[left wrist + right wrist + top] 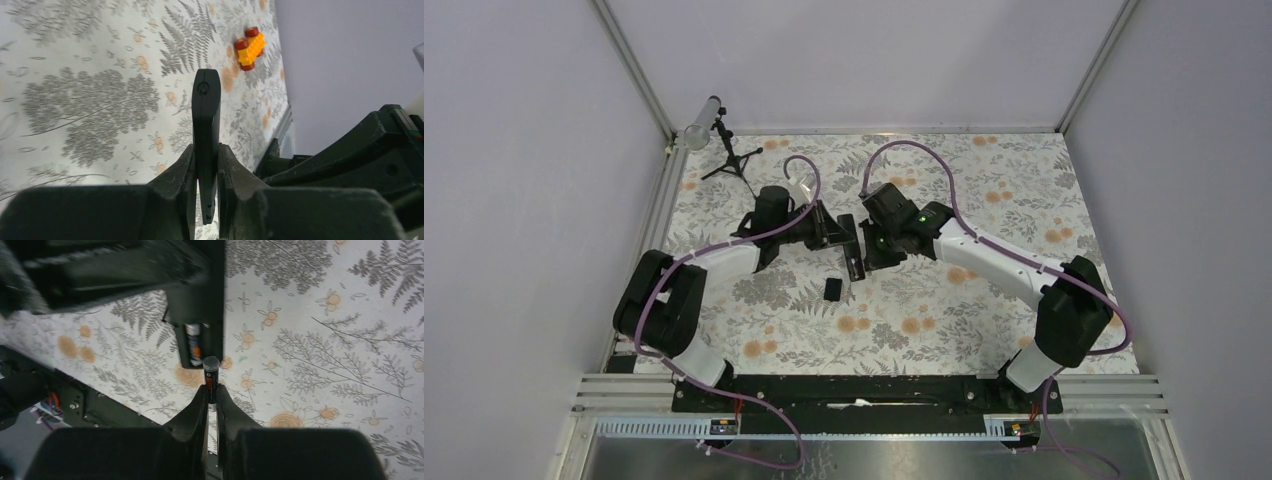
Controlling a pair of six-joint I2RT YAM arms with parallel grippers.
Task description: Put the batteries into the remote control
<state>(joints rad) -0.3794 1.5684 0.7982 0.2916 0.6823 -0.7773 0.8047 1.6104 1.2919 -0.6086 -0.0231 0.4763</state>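
Note:
My left gripper [206, 167] is shut on the remote control [206, 110], a slim black bar held edge-on above the table. In the top view the remote [855, 260] hangs between the two grippers at the table's middle. My right gripper [211, 394] is shut on one battery [210, 374], whose tip sits at the end of the remote's open compartment [200, 342]. Another battery [194, 342] lies inside that compartment. The small black cover [832, 289] lies flat on the table just in front of the left gripper [846, 238] and right gripper [871, 254].
A black mini tripod [730, 157] with a clear tube [701, 123] stands at the back left corner. A yellow toy brick car with red wheels [250, 48] sits on the floral cloth near the wall. Metal frame rails edge the table.

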